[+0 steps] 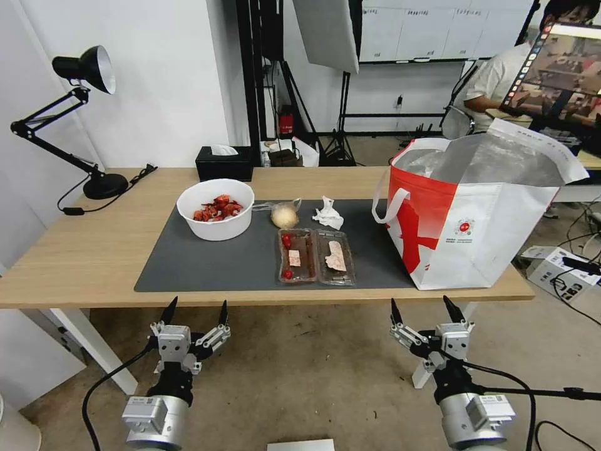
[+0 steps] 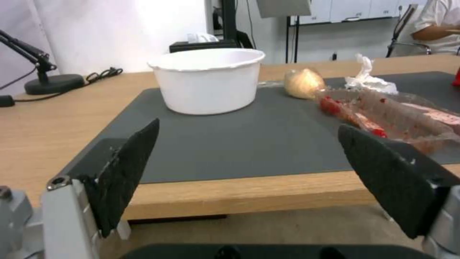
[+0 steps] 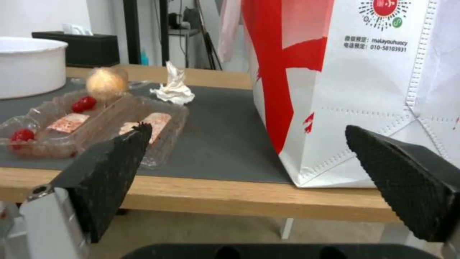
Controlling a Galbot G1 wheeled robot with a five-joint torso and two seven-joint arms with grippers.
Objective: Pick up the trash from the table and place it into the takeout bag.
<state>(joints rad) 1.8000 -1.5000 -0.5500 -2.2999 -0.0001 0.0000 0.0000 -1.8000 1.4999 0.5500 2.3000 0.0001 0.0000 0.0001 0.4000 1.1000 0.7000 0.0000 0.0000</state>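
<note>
Both arms low in front of the tabletop (image 1: 94,250), off its near edge, nothing held. Left gripper (image 1: 195,313) jaws spread wide, below the left part of the dark grey mat (image 1: 206,263); right gripper (image 1: 427,312) jaws spread wide too, below the takeout bag (image 1: 494,232).

Trash all on the mat: white bowl (image 1: 215,208) with red scraps at back left; clear bag with yellowish lump (image 1: 285,216) just right of the bowl; crumpled white tissue (image 1: 328,214) right of that, near the back edge of the mat. Clear clamshell tray (image 1: 315,256) lies open flat in front of lump and tissue, red bits and what look like paper labels inside, hard to tell.

Takeout bag upright at the right end of the tabletop, mouth open, foil lining showing, white loop handle hanging toward the tissue. Bag apart from the tray.

Black tissue box (image 1: 224,163) behind the bowl, off the mat. Black desk lamp (image 1: 75,119) at far left corner.
</note>
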